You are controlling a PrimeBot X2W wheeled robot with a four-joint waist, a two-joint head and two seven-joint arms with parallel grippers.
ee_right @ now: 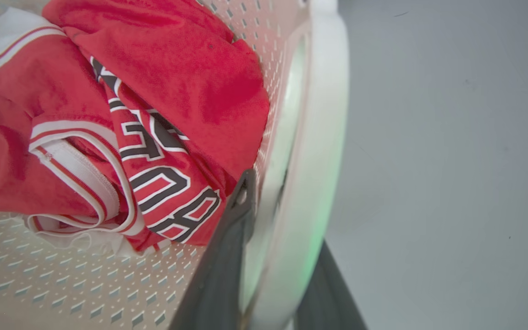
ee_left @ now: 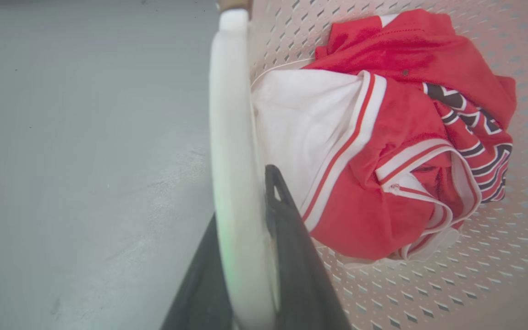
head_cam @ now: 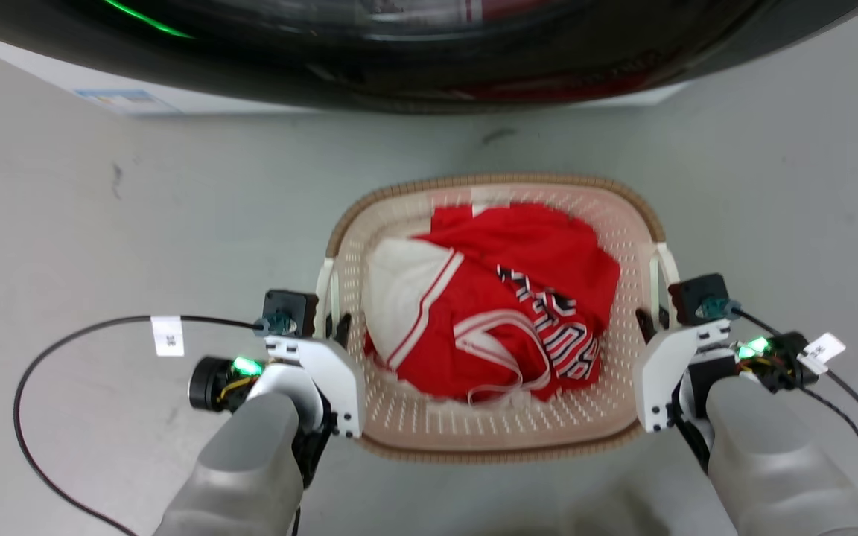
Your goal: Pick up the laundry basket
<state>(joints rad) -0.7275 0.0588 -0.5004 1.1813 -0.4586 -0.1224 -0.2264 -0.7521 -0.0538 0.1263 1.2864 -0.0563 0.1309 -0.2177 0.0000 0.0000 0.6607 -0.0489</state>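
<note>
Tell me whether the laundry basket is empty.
Not empty: the laundry basket holds a crumpled red-and-white garment, with bare perforated floor around it.

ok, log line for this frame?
phase: grasp | left gripper: jaws shut on left handle | right gripper: jaws shut on right handle | laundry basket: holds red-and-white clothes | lift: cannot tell

Both grippers clamped
The left gripper (head_cam: pixel 340 329) and right gripper (head_cam: pixel 648 324) are each closed on a handle (ee_left: pixel 234 137) of the laundry basket (head_cam: pixel 503 181), pinched between the dark fingers (ee_left: pixel 291 238); pale forearms (head_cam: pixel 250 461) are seen behind them.
</note>
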